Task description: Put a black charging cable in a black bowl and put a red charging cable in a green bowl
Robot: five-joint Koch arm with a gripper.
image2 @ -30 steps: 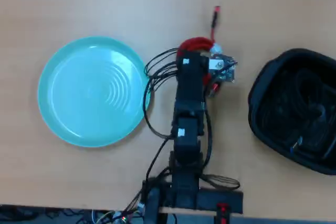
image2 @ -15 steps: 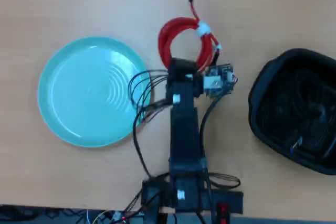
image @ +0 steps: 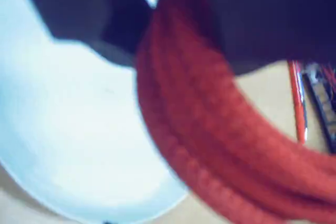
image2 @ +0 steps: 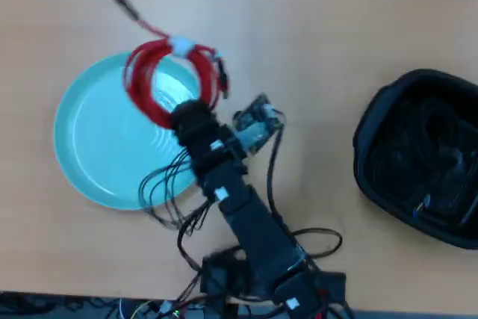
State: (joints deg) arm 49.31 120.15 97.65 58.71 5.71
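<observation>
Overhead view: the end effector (image2: 181,115) grips the red charging cable (image2: 160,72), its round coil over the glossy green bowl (image2: 89,147). A white tie (image2: 181,45) binds it.

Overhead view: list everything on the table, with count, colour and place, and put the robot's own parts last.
Red cable: one, bright red coil with a white tie, held over the upper part of the dish; one plug end trails past the rim to the upper left.
Dish: one, pale turquoise, left side of the table.
Black bowl: one, right edge, with dark cable coiled inside.
Table: one, light wood.
Arm: one, black, reaching from the bottom edge up and left.
Gripper: one, black; jaws clamped on the red coil.
</observation>
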